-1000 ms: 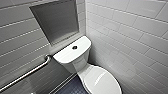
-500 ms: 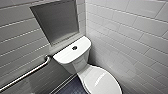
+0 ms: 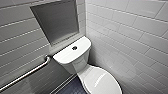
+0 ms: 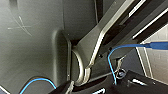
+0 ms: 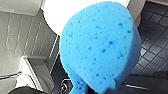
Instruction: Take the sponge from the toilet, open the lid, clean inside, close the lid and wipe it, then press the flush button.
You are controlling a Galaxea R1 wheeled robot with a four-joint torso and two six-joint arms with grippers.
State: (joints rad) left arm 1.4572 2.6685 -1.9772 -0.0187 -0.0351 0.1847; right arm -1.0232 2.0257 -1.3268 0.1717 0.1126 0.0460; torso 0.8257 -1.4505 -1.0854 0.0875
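Toilet (image 3: 82, 67): stands on dark tiled floor (image 3: 67, 88) in the corner where the two tiled walls meet. Tank backs onto the wall under a recessed niche (image 3: 56, 21). Long axis runs from tank out to bowl front, away from that wall.

Lid (image 3: 100, 81): down, lying flat on the bowl, hinge end at the tank, rounded end pointing out into the room.

Flush button (image 3: 74, 47): dark, round, at centre of tank top.

Grab bar (image 3: 25, 75): metal, fixed to niche wall, its end just beside the tank.

Sponge (image 5: 100, 47): off the toilet and carried in the air. In the right wrist view it is large, with white ceramic and floor tiles behind it. Long axis runs outward from the grip; broad rounded end away from it, narrow end pinched.

Right gripper (image 5: 96, 88): jaws clamped on the sponge's narrow end.

Left gripper: state cannot be told. The left wrist view gives robot body parts and a blue cable (image 4: 112, 60).
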